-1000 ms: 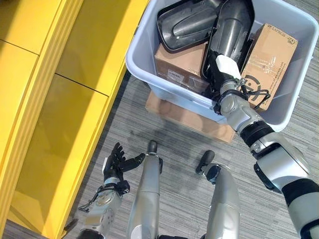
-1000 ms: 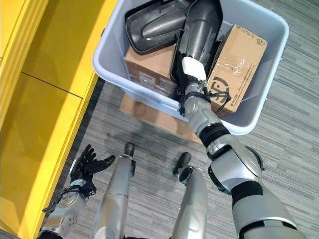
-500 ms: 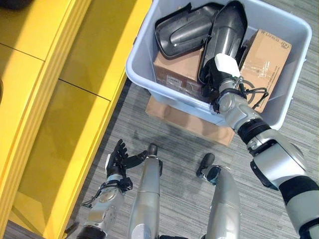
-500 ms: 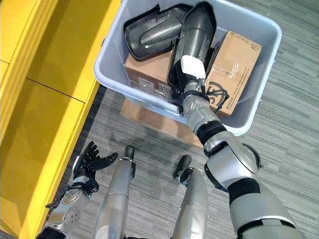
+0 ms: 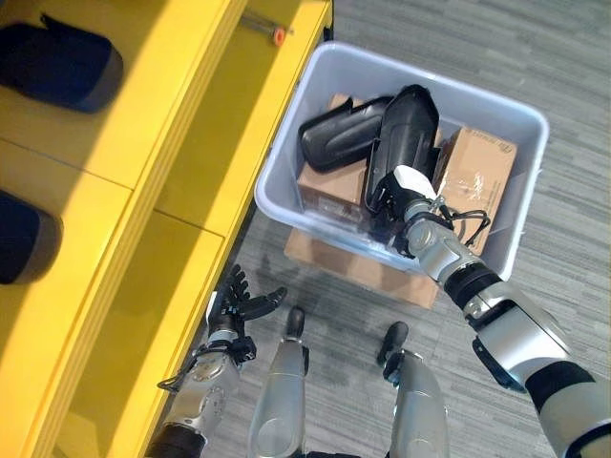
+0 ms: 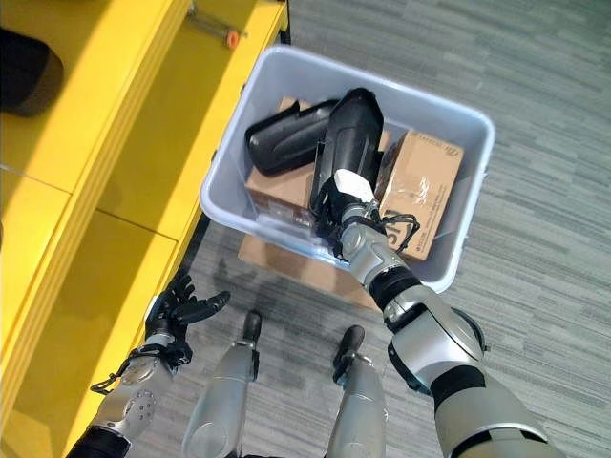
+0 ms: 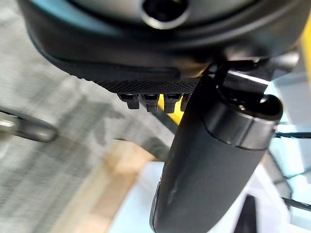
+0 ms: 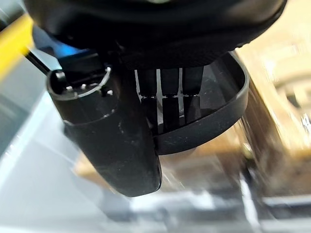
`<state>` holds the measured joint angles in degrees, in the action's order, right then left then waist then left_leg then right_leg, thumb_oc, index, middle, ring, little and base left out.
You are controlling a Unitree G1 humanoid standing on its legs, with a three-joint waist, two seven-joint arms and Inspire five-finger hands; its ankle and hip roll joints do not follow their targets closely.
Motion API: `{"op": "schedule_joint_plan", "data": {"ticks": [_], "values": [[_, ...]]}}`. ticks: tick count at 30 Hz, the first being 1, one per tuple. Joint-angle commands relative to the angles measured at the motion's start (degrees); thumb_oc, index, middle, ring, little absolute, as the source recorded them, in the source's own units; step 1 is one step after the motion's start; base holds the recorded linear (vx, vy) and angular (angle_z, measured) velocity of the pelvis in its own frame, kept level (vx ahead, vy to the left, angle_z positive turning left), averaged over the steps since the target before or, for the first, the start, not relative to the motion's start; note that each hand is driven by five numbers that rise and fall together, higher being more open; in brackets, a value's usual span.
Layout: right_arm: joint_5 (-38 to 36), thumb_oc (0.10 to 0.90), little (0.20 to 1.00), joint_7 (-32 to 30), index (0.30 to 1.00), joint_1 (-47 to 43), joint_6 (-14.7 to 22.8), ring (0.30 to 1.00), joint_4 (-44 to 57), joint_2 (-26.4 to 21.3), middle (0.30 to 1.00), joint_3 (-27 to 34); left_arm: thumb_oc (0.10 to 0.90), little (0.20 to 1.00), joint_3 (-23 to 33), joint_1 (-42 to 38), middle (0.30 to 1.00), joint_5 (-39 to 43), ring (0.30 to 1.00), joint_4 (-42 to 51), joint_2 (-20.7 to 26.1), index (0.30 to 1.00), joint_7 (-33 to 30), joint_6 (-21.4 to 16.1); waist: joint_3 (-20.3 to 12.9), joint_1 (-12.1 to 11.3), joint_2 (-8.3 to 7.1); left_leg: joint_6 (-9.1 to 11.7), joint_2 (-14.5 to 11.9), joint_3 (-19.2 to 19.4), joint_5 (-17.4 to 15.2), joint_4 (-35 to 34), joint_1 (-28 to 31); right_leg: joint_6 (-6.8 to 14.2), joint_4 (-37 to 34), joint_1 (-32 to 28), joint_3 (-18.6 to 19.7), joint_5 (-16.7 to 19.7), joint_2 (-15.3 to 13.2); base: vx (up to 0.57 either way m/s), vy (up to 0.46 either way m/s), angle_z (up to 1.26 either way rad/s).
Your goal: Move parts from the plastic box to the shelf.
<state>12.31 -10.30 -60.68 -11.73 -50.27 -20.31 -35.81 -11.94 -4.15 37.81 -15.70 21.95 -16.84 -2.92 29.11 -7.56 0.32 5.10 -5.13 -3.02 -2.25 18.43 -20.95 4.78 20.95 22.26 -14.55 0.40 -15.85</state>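
A workshop or storeroom is suggested by yellow shelving (image 5: 143, 143), a grey plastic box (image 5: 496, 105) of parts and striped grey carpet (image 5: 458, 38).

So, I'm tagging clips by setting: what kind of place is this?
Likely a workshop or parts store: yellow shelf holding dark parts, grey plastic box of black moulded parts and cardboard boxes, grey carpet floor.

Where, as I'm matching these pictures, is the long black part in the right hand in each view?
Left eye view: black part upper middle, in the plastic box, right hand at its lower end.
Right eye view: upper middle.
Left wrist view: cannot tell.
Right wrist view: its curved rim past the fingers.
Shared landmark: plastic box.
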Motion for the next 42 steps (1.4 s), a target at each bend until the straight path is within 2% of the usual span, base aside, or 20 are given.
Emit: {"op": "schedule_joint_plan", "data": {"ticks": [1,9,16,20,21,22,24,26,27,29,30,32,33,34,36,38,39,40,41,42], "values": [[0.0,0.4,0.3,-2.6,0.3,-6.2,3.7,0.3,4.8,-1.0,0.3,2.2,0.9,1.0,-0.3,1.8,1.0,-1.7,1.0,5.3,3.6,1.0,1.6,-2.8,-3.7,-0.3,-1.1,0.2,-2.9,-0.2,-3.4,0.2,1.2,4.9,-4.9,-6.0,3.2,-2.4,-2.8,0.05,-0.012,0.01],[0.1,0.4,0.3,-1.2,0.3,-3.7,5.0,0.3,15.6,-3.6,0.3,3.6,0.9,1.0,2.2,4.7,1.0,-2.7,1.0,5.1,4.4,1.0,3.3,-1.6,-9.3,0.9,-2.38,1.0,-3.7,1.3,-0.7,-7.2,7.7,5.8,-11.9,-11.1,3.1,0.3,-2.4,0.04,-0.016,-0.09],[-0.2,0.4,0.3,1.2,0.3,-1.4,6.5,0.3,25.0,-7.2,0.3,4.7,0.9,1.0,4.2,7.4,1.0,-3.4,1.0,4.5,4.0,1.0,4.3,-0.4,-14.2,2.2,-3.22,1.3,-5.5,3.4,0.2,-10.9,12.9,6.4,-14.0,-13.7,4.2,0.6,-1.3,0.05,-0.035,-0.16],[-1.1,0.4,0.3,3.3,0.3,0.4,7.3,0.3,29.9,-10.1,0.3,4.9,0.9,1.0,4.9,8.4,1.0,-4.0,1.0,4.3,3.1,1.0,4.7,0.4,-16.8,3.5,-2.63,1.8,-7.2,4.8,0.5,-12.2,16.7,6.2,-12.6,-14.9,5.1,-1.2,-0.4,0.04,-0.082,-0.28],[-1.3,0.4,0.3,4.1,0.3,0.9,7.5,0.3,31.0,-10.4,0.3,4.8,0.9,1.0,5.0,8.7,1.0,-4.1,1.0,4.1,2.7,1.0,4.6,0.6,-17.4,3.9,-2.36,1.9,-7.8,5.2,0.4,-12.1,17.5,6.1,-11.4,-14.9,5.5,-2.1,0.0,-0.02,-0.176,-0.25],[-3.6,0.4,0.3,5.1,0.3,0.7,8.0,0.3,31.7,-12.0,0.3,4.3,0.9,1.0,5.9,9.3,1.0,-3.8,1.0,3.8,2.0,1.0,4.4,0.6,-17.6,4.2,-1.66,2.5,-9.4,5.5,1.0,-11.8,18.5,5.3,-7.8,-14.3,6.2,-4.8,1.3,-0.02,-0.162,-0.19],[-4.1,0.4,0.3,5.3,0.3,0.6,8.1,0.3,31.9,-12.6,0.3,4.2,0.9,1.0,6.0,9.5,1.0,-3.7,1.0,4.0,1.7,1.0,4.3,0.5,-17.6,4.2,-1.38,2.6,-9.9,5.4,1.5,-11.7,18.7,4.8,-6.6,-14.0,6.3,-5.5,1.7,-0.03,-0.115,-0.07],[-5.0,0.4,0.3,5.7,0.3,0.1,8.5,0.3,32.3,-13.5,0.3,3.6,0.9,1.0,6.5,9.8,1.0,-3.2,1.0,3.2,1.4,1.0,3.9,0.4,-17.3,4.1,-0.97,3.0,-11.0,5.1,3.0,-11.9,18.7,4.0,-4.5,-13.2,6.2,-6.9,2.8,-0.05,-0.175,-0.02],[-5.5,0.4,0.3,6.0,0.3,-1.9,8.8,0.3,32.5,-14.4,0.3,2.0,0.9,1.0,7.7,10.7,1.0,-2.2,1.0,3.0,0.9,1.0,3.2,0.0,-16.8,3.5,-0.54,3.5,-12.4,4.5,5.6,-11.6,18.0,2.9,-2.4,-12.0,5.6,-8.2,4.1,-0.05,-0.175,-0.01],[-5.9,0.4,0.3,5.9,0.3,-2.7,8.9,0.3,32.3,-14.8,0.3,1.4,0.9,1.0,8.0,10.7,1.0,-2.0,1.0,2.8,0.7,1.0,3.2,-0.1,-16.6,3.4,-0.3,3.7,-12.8,4.1,6.7,-11.3,17.4,2.5,-2.0,-11.5,5.5,-8.5,4.6,-0.06,-0.159,-0.04],[-6.3,0.4,0.3,5.9,0.3,-4.1,9.0,0.3,32.2,-15.2,0.3,0.5,0.9,1.0,8.5,10.9,1.0,-1.5,1.0,2.8,0.6,1.0,2.8,-0.4,-16.0,2.8,-0.1,3.9,-13.3,3.3,8.6,-11.1,16.5,2.0,-1.8,-10.9,4.9,-8.9,5.1,-0.14,-0.256,0.02],[-7.4,0.4,0.3,5.2,0.3,-7.3,9.5,0.3,32.7,-16.2,0.3,-1.4,0.9,1.0,9.4,11.6,1.0,-0.6,1.0,2.9,0.4,1.0,2.1,-0.8,-14.4,0.8,0.77,4.9,-14.6,0.8,16.4,-13.7,13.8,0.6,-1.7,-9.5,2.8,-9.7,6.6,-0.19,-0.282,0.26],[-7.8,0.4,0.3,4.9,0.3,-7.7,9.4,0.3,33.3,-18.1,0.3,-1.9,0.9,1.0,9.4,12.0,1.0,-0.2,1.0,2.4,-0.1,1.0,2.2,-0.8,-14.4,-0.4,1.67,6.2,-14.1,0.2,22.4,-18.1,11.4,-0.1,-3.7,-9.4,0.4,-9.6,6.4,-0.2,-0.247,0.49],[-7.5,0.4,0.3,4.6,0.3,-7.1,9.5,0.3,33.9,-20.1,0.3,-1.7,0.9,1.0,9.0,11.8,1.0,0.1,1.0,1.6,-0.4,1.0,2.4,-0.9,-14.4,-1.1,1.9,6.4,-12.7,2.7,24.8,-19.3,9.6,-0.4,-5.2,-10.2,-2.7,-9.5,4.7,-0.15,-0.177,0.75],[-7.3,0.4,0.3,4.5,0.3,-6.5,9.6,0.3,34.3,-20.6,0.3,-1.4,0.9,1.0,8.7,11.8,1.0,-0.1,1.0,1.8,-0.3,1.0,2.8,-1.0,-14.4,-1.2,1.9,6.6,-12.7,3.3,24.9,-19.1,9.5,-0.5,-5.4,-10.4,-3.9,-9.5,3.8,-0.08,-0.103,1.54],[-6.5,0.4,0.3,3.9,0.3,-6.2,9.6,0.3,34.3,-21.0,0.3,-0.8,0.9,1.0,8.0,11.3,1.0,-0.2,1.0,2.6,0.0,1.0,3.4,-1.3,-14.4,-0.8,1.99,6.3,-13.8,6.0,23.2,-17.6,10.2,-0.8,-5.0,-10.4,-6.8,-9.4,2.4,-0.11,-0.101,1.66],[-6.2,0.4,0.3,3.6,0.3,-5.9,9.7,0.3,34.3,-21.0,0.3,-0.1,0.9,1.0,7.7,11.0,1.0,-0.1,1.0,2.8,-0.1,1.0,3.5,-1.4,-14.5,0.1,1.92,6.7,-14.7,7.6,21.7,-15.9,11.8,-0.6,-3.6,-10.3,-7.5,-10.5,1.5,-0.1,-0.059,1.27],[-6.1,0.4,0.3,3.3,0.3,-5.3,9.5,0.3,34.3,-21.0,0.3,0.6,0.9,1.0,7.4,10.3,1.0,-0.2,1.0,3.0,0.0,1.0,3.7,-1.3,-14.3,0.9,2.06,6.8,-15.6,9.4,20.8,-15.1,13.2,-0.5,-2.6,-9.9,-9.0,-10.6,0.4,-0.17,-0.024,1.41],[-5.7,0.4,0.3,2.9,0.3,-4.1,9.2,0.3,34.2,-20.8,0.3,1.8,0.9,1.0,6.5,9.3,1.0,-0.3,1.0,2.8,-0.4,1.0,3.8,-1.1,-14.3,2.3,2.6,6.9,-17.4,14.2,19.7,-14.4,15.3,-0.3,-0.4,-9.0,-11.9,-10.0,-1.6,-0.22,0.038,1.57],[-5.3,0.4,0.3,3.0,0.3,-3.3,9.0,0.3,34.3,-21.2,0.3,2.4,0.9,1.0,6.4,9.1,1.0,-0.2,1.0,2.9,-0.4,1.0,3.9,-0.9,-14.4,3.0,2.86,7.1,-18.0,16.1,18.9,-14.2,16.2,-0.1,1.0,-8.5,-12.9,-10.0,-2.7,-0.18,0.05,1.19]]}}
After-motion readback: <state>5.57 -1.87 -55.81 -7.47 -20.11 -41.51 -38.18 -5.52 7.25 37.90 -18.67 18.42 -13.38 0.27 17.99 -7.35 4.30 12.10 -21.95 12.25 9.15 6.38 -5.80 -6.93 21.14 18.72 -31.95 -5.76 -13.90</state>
